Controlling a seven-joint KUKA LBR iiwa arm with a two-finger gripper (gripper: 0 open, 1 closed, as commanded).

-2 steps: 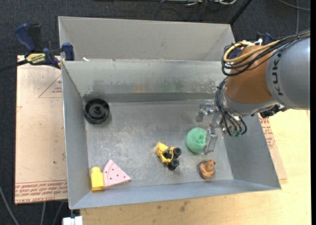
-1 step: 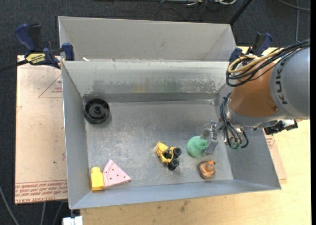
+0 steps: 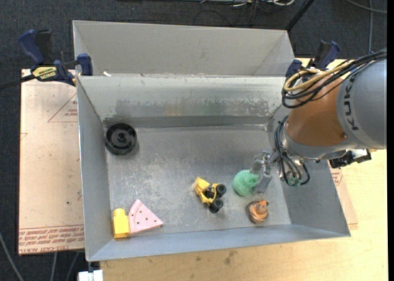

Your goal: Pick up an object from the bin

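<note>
– Grey metal bin (image 3: 184, 156), scuffed floor, a few things scattered, no heap. Where does the gripper stand?

– The gripper (image 3: 265, 177) is low at the bin's 4 o'clock, near the right wall. Open or closed, I cannot tell, because the wrist and its cables cover the top of it. Nothing shows as held.

– Nearest thing?

– A green fuzzy ball (image 3: 246, 182), just beside it at its 8 o'clock. At its 6 o'clock, near, lies a small orange-brown piece (image 3: 258, 211). Farther off at 9 o'clock is a yellow toy vehicle (image 3: 209, 193) with black wheels. Well apart are a pink wedge (image 3: 144, 217) and a yellow block (image 3: 120, 223) at the bin's 8 o'clock, and a black round part (image 3: 120, 138) at 10.

– How to pick well?

– My judgement: centre over the ball rather than beside it, descend straight, and close across its middle. It looks soft, so it should give and not roll. Mind the right wall.

– Anything unclear?

– Whether the gripper touches the ball, and what the orange-brown piece is.
</note>
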